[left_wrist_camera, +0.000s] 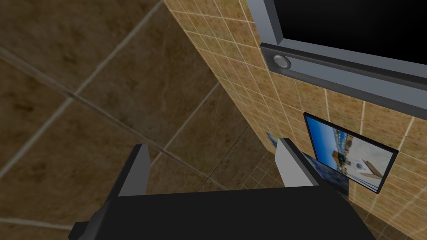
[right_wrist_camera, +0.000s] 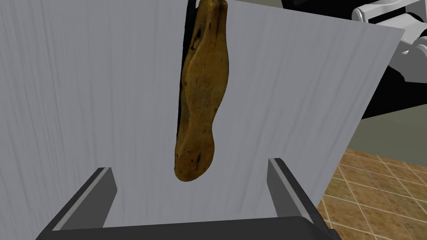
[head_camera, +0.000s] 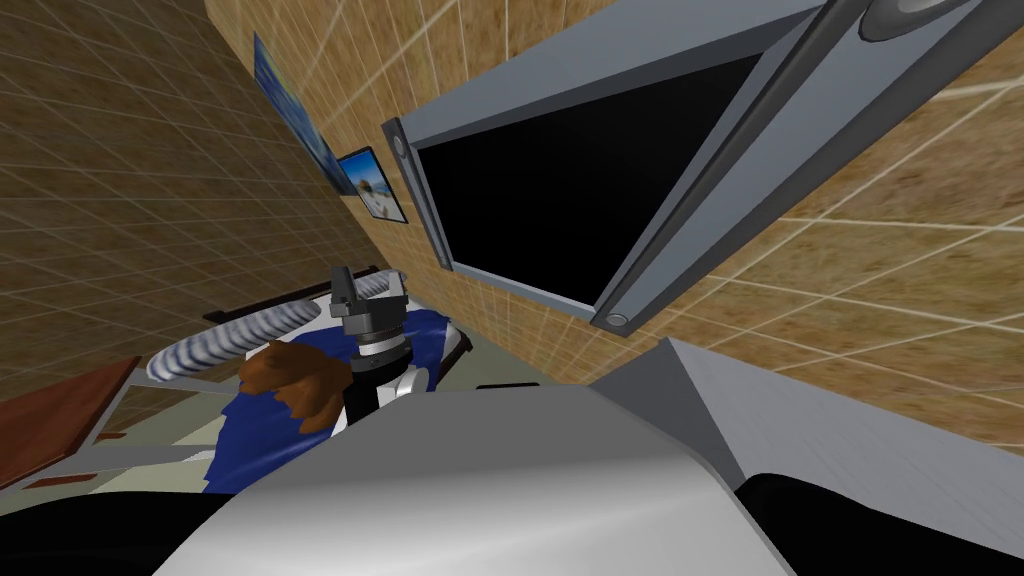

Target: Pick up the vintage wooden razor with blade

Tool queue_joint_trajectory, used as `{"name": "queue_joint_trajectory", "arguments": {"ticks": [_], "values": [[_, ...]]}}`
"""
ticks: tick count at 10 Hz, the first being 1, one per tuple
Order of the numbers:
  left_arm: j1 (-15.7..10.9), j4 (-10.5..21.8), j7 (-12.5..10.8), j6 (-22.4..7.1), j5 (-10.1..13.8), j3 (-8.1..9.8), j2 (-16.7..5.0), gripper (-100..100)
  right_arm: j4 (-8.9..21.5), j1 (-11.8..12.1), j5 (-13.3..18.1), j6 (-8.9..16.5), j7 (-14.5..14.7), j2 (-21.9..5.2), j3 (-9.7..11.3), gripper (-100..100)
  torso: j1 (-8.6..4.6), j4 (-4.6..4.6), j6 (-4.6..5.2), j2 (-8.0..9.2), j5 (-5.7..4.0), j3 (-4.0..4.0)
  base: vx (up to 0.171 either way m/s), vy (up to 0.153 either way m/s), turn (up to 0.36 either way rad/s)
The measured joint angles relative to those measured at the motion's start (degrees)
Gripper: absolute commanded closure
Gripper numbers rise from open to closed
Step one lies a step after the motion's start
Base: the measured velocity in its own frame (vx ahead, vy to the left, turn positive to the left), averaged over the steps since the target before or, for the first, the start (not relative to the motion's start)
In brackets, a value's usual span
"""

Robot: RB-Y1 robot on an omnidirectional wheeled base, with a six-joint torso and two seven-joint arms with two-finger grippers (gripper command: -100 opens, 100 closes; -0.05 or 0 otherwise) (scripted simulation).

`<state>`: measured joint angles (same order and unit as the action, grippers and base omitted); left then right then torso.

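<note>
Razor (right_wrist_camera: pixel 202 96), right wrist view: a long, rounded, mottled tan-brown wooden body with a dark edge, lying on a pale grey surface (right_wrist_camera: pixel 83 83). Its blunt end sits at twelve o'clock from the right gripper (right_wrist_camera: pixel 189 164), between the spread fingers and touching neither. Left wrist view: the left gripper (left_wrist_camera: pixel 213 143) is spread and empty. Head view: the left gripper (head_camera: pixel 344 283) points up, ahead at eleven o'clock.

One elongated brown wooden razor (right_wrist_camera: pixel 201 96). One pale grey worktop (right_wrist_camera: pixel 83 104). Two end effectors: left end effector (left_wrist_camera: pixel 213 143), right end effector (right_wrist_camera: pixel 189 164), two spread fingers each. Two framed blue pictures (head_camera: pixel 373 183). One grey-framed window (head_camera: pixel 560 92).
</note>
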<state>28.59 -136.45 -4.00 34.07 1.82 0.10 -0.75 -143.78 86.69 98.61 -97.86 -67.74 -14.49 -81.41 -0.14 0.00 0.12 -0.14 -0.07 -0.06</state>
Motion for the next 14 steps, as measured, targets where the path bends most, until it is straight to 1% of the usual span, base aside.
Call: {"name": "queue_joint_trajectory", "arguments": {"ticks": [1, 2, 6, 7, 11, 12, 13, 14], "values": [[0.0, 0.0, 0.0, 0.0, 0.0, 0.0, 0.0, 0, 0.0, 0.0, 0.0, 0.02, 0.0, 0.0, 0.0, -100, 0.08, -0.01, 0.0, -0.03, 0.02, -0.02, -0.009, -0.011, -0.019], [0.0, 0.0, 0.0, 0.0, 0.0, 0.0, 0.0, 0, -0.14, -0.31, 0.74, 0.2, -0.03, 0.13, 0.7, -100, 0.09, -0.01, 0.0, -0.03, 0.02, -0.02, -0.016, -0.017, -0.019], [0.0, 0.0, 0.0, 0.0, 0.0, 0.0, 0.0, 0, -1.01, -1.94, 4.99, 1.37, -0.19, 1.06, 4.6, -100, 0.04, 0.02, 0.02, 0.01, -0.06, 0.01, -0.013, -0.013, -0.007], [0.0, 0.0, 0.0, 0.0, 0.0, 0.0, 0.0, 0, -1.04, -1.97, 5.11, 1.45, -0.16, 1.1, 4.69, 100, -0.02, 0.03, 0.02, 0.03, -0.12, 0.03, 0.0, 0.0, 0.0], [0.0, 0.0, 0.0, 0.0, 0.0, 0.0, 0.0, 0, -1.01, -1.93, 5.09, 1.4, -0.2, 1.1, 4.64, 100, -0.07, 0.06, 0.01, 0.05, -0.18, 0.06, 0.0, 0.0, 0.0], [0.0, 0.0, 0.0, 0.0, 0.0, 0.0, 0.0, 0, -1.0, -1.93, 5.09, 1.4, -0.2, 1.1, 4.63, 0, -0.08, 0.06, 0.01, 0.06, -0.19, 0.06, 0.0, 0.0, 0.0], [0.0, 0.0, 0.0, 0.0, 0.0, 0.0, 0.0, 0, -1.0, -1.93, 5.09, 1.4, -0.2, 1.1, 4.63, 100, -0.08, 0.07, 0.01, 0.06, -0.2, 0.07, 0.012, 0.014, 0.018], [0.0, 0.0, 0.0, 0.0, 0.0, 0.0, 0.0, 0, -0.73, -1.65, 4.23, 1.19, -0.22, 0.76, 3.9, 100, -0.03, 0.05, -0.01, 0.03, -0.18, 0.04, 0.023, 0.022, 0.022]]}}
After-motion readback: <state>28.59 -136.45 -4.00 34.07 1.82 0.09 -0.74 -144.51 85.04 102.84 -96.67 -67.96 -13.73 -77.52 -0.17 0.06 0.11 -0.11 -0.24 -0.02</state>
